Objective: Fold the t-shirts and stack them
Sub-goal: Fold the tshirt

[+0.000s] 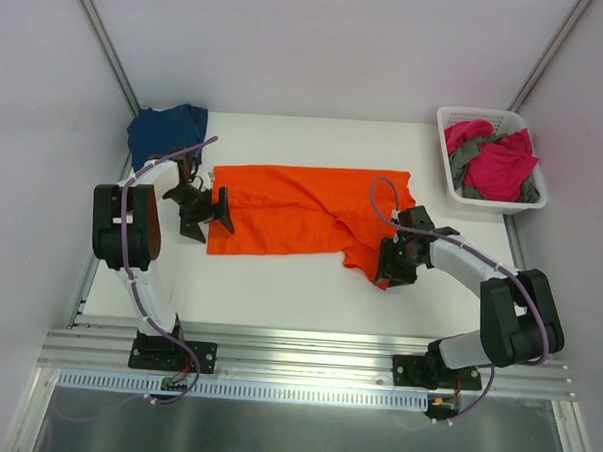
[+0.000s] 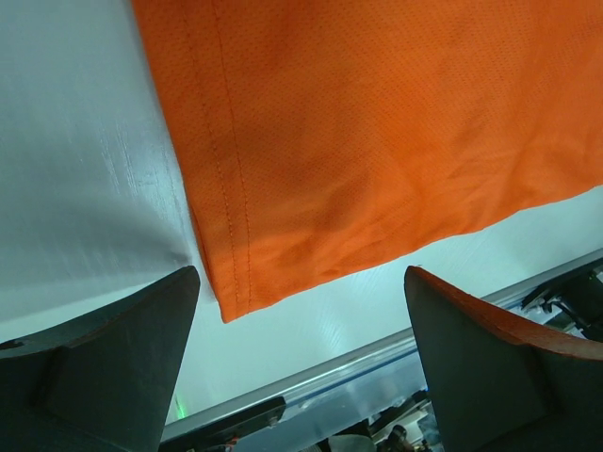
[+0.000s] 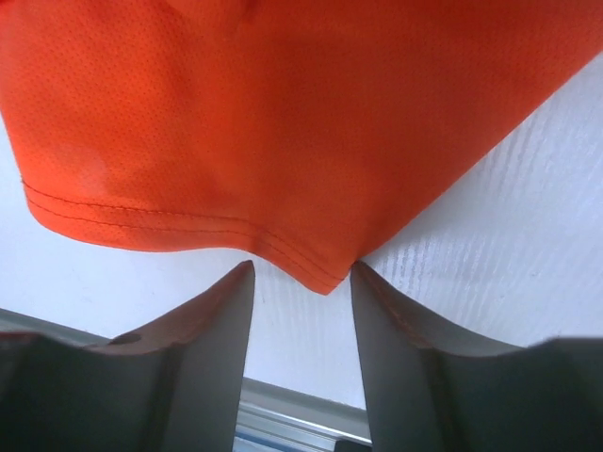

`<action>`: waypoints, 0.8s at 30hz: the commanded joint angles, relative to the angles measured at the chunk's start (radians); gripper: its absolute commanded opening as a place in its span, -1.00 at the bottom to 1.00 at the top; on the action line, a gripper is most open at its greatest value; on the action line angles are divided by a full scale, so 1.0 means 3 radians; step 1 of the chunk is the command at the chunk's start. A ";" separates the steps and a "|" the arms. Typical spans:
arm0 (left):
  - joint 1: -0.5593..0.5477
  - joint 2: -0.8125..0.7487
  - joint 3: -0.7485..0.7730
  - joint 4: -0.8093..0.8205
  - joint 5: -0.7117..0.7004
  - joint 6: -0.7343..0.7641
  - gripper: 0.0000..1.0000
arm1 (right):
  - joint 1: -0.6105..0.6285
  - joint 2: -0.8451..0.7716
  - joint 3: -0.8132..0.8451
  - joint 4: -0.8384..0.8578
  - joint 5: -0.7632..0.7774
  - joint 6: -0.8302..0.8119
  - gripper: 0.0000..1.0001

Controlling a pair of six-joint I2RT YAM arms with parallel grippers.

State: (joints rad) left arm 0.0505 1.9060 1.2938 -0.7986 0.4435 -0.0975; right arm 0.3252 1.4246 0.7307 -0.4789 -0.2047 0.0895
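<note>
The orange t-shirt (image 1: pixel 292 222) lies spread flat across the middle of the white table (image 1: pixel 278 295). My left gripper (image 1: pixel 204 214) is open at the shirt's left hem; in the left wrist view its corner (image 2: pixel 231 301) lies between my fingers (image 2: pixel 113 367). My right gripper (image 1: pixel 392 264) is open at the shirt's lower right corner, whose tip (image 3: pixel 325 278) sits between my fingers (image 3: pixel 203 339). The navy t-shirt (image 1: pixel 166 130) lies folded at the back left. Magenta (image 1: pixel 499 165) and grey (image 1: pixel 468 149) shirts fill the basket.
The white slotted basket (image 1: pixel 456 118) stands at the back right corner. White walls enclose the table on three sides. A metal rail (image 1: pixel 296 351) runs along the near edge by the arm bases.
</note>
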 commanded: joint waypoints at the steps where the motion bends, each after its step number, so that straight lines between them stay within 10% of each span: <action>1: 0.0041 0.0074 0.0131 -0.0089 0.0107 -0.0043 0.83 | 0.0020 0.0068 0.0085 0.0098 -0.0115 -0.0017 -0.17; 11: 0.0123 0.0140 0.0146 -0.0114 -0.0020 -0.0023 0.82 | 0.0026 0.0078 0.0131 0.0103 -0.0141 -0.0048 -0.87; 22: 0.0138 0.0130 0.0116 -0.0104 -0.0169 -0.0038 0.78 | 0.0015 -0.0111 0.0029 0.0068 -0.0075 -0.0042 -0.85; 24: 0.0138 0.0110 0.0095 -0.0104 -0.0118 -0.0002 0.53 | 0.0015 -0.0147 0.0003 0.0052 -0.0054 -0.0037 -0.83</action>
State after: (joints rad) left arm 0.0803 1.9434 1.3159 -0.8097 0.4099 -0.1051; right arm 0.3260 1.4296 0.7307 -0.4534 -0.2245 0.0776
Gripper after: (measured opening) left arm 0.811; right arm 0.080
